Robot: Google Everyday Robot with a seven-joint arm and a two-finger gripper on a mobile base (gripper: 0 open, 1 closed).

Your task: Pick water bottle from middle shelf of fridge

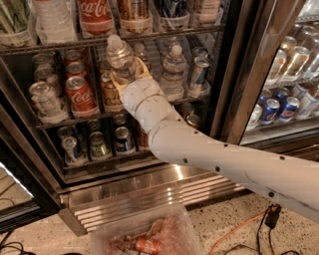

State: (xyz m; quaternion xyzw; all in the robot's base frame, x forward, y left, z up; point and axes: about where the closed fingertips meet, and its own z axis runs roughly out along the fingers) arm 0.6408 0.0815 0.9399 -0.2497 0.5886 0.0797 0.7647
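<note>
The fridge (234,74) stands open, its dark wire shelves full of drinks. My gripper (127,74) reaches in at the middle shelf (75,121) and is shut on the water bottle (121,56), a clear ribbed bottle with a white cap. Tan fingers (142,71) clasp its lower body. The bottle is lifted and tilted left, its cap just under the upper shelf rail. A second water bottle (174,69) stands to the right on the same shelf. My white arm (214,159) runs down to the lower right.
Coca-Cola cans (79,94) and other cans (44,99) stand left of my gripper. More cans (94,144) fill the shelf below. A Coca-Cola bottle (95,15) stands on the upper shelf. A steel grille (149,199), a clear bin (149,234) and orange cable (234,231) lie below.
</note>
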